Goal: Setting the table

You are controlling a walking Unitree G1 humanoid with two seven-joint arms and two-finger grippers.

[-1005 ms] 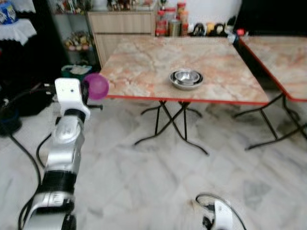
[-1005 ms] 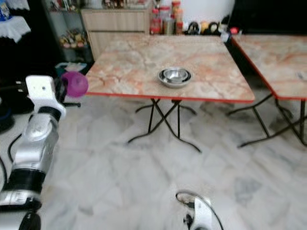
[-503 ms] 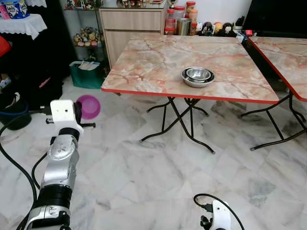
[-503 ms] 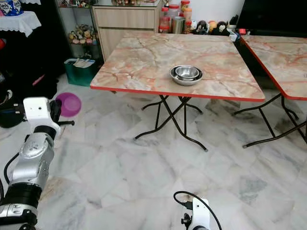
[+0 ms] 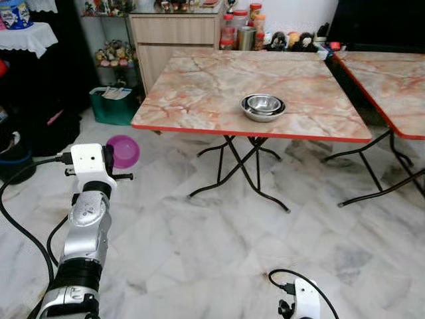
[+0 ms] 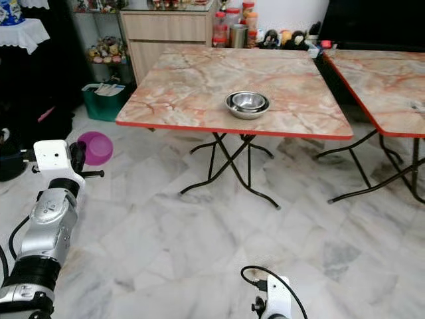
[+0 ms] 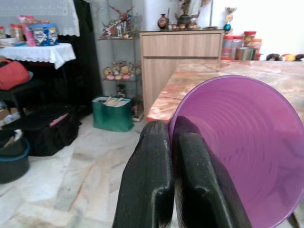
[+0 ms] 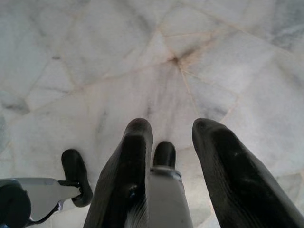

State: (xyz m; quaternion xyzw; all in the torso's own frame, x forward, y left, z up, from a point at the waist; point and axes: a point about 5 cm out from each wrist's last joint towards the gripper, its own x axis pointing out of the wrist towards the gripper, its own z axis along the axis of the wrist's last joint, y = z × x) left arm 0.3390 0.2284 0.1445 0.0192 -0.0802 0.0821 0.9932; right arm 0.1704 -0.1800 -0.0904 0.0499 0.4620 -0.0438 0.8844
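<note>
Left claw (image 7: 168, 190) raised, fingers pinching rim of purple bowl (image 5: 123, 151). Worktop (image 5: 199, 86) ahead of claw, well apart; steel bowls (image 5: 263, 107) already on it. Right claw (image 8: 171, 166) hangs idle over floor, fingers spread, empty. Judged early: purple bowl undelivered; approach and placement remain.

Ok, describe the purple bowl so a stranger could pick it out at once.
Start at the marble-topped folding table with the red edge. To the robot's left of it, above the floor, the left gripper holds up the purple bowl, jaws clamped on its rim. It is plastic and bright purple, unlike the steel bowls on the table.
</note>
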